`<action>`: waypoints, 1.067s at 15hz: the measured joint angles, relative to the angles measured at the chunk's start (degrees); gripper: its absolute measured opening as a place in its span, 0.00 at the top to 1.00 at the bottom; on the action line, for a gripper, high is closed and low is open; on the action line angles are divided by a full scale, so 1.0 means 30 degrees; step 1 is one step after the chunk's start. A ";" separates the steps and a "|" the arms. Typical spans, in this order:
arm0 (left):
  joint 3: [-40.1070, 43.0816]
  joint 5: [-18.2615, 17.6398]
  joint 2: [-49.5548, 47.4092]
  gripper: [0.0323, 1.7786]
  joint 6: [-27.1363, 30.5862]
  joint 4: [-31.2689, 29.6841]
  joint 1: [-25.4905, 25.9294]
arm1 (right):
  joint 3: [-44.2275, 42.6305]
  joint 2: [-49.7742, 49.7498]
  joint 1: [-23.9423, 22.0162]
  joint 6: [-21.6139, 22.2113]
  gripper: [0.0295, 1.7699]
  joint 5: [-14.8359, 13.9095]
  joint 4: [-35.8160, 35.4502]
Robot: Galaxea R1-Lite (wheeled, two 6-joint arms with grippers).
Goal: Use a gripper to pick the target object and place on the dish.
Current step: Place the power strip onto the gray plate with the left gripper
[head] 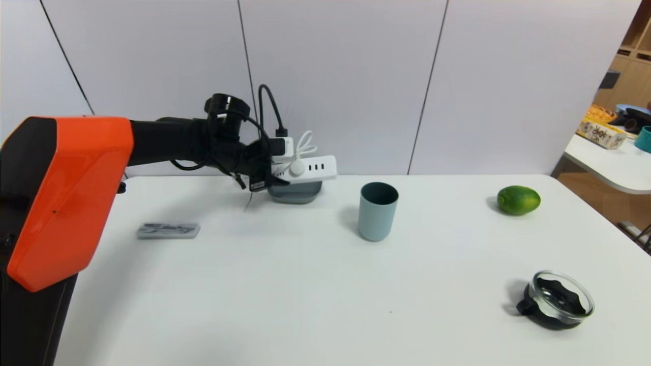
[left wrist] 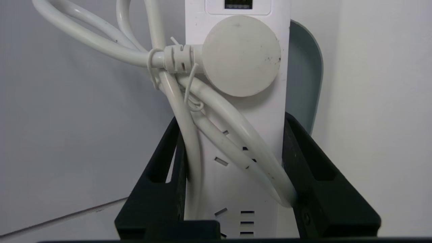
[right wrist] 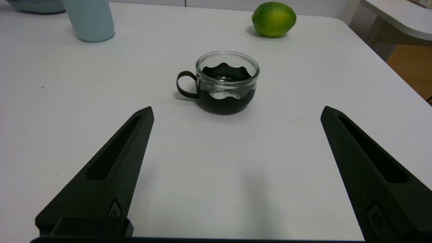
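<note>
The power strip (head: 310, 170) sat pinched between the fingers (left wrist: 162, 175) of my left gripper (head: 269, 175), held level above the grey-blue dish (head: 296, 192) at the far left of the white table (head: 305, 295); I could not tell whether it touched the dish. Its round plug (left wrist: 241, 55) and bundled cord (left wrist: 101, 40) lay on the socket face. My right gripper (right wrist: 236, 114) hung spread wide, holding nothing, near a glass cup (right wrist: 226, 82). A blue-grey cup (head: 377, 211) stood right of the dish, a lime (head: 518, 200) far right, a grey pack (head: 168, 230) near left.
</note>
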 joint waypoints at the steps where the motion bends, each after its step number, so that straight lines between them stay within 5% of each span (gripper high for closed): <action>1: -0.0037 -0.0016 0.0122 0.53 0.0033 -0.0431 0.0020 | 0.0000 0.0000 0.0000 0.0000 0.03 0.0008 0.0000; 16: -0.0276 -0.0065 0.1158 0.53 0.0431 -0.1187 -0.0037 | 0.0000 0.0000 0.0000 0.0000 0.03 0.0008 0.0016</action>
